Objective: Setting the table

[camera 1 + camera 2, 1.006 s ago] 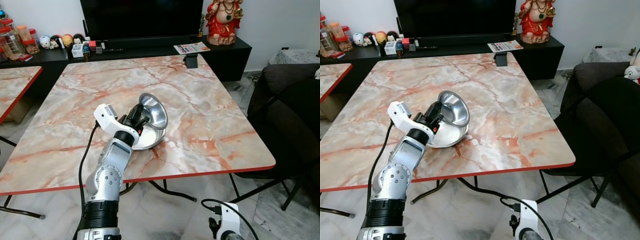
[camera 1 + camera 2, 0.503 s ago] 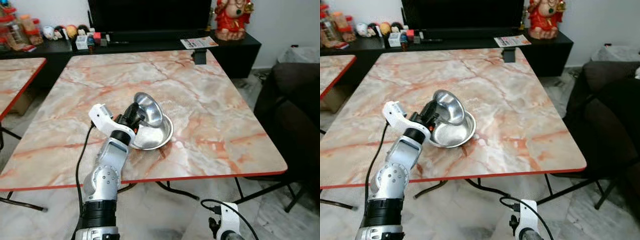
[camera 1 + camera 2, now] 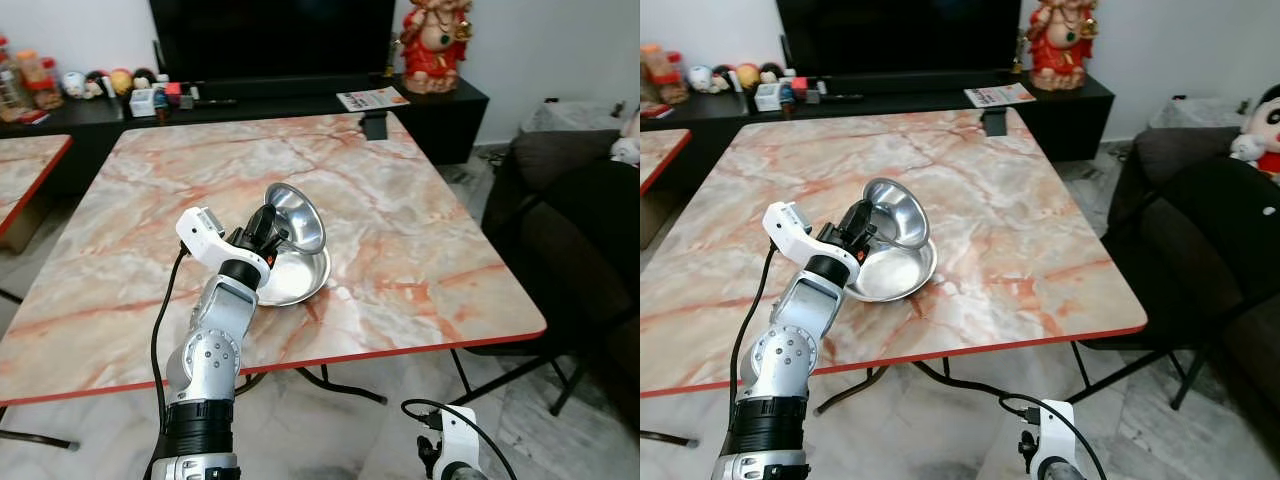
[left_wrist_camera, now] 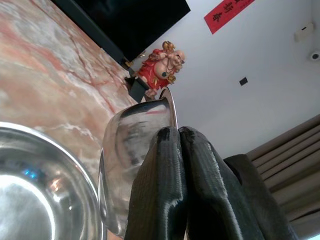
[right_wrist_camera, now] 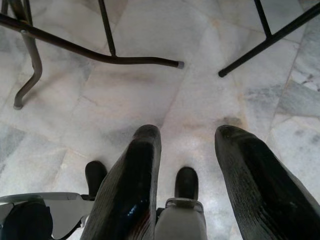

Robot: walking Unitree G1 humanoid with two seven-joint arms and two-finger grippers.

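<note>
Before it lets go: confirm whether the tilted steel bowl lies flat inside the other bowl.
No: the left gripper holds the tilted bowl on edge over the flat bowl.

Tilted steel bowl over second bowl

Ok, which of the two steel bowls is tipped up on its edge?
The tilted bowl, pinched at its rim by the left gripper. The other bowl sits flat on the marble table beneath it.
</note>
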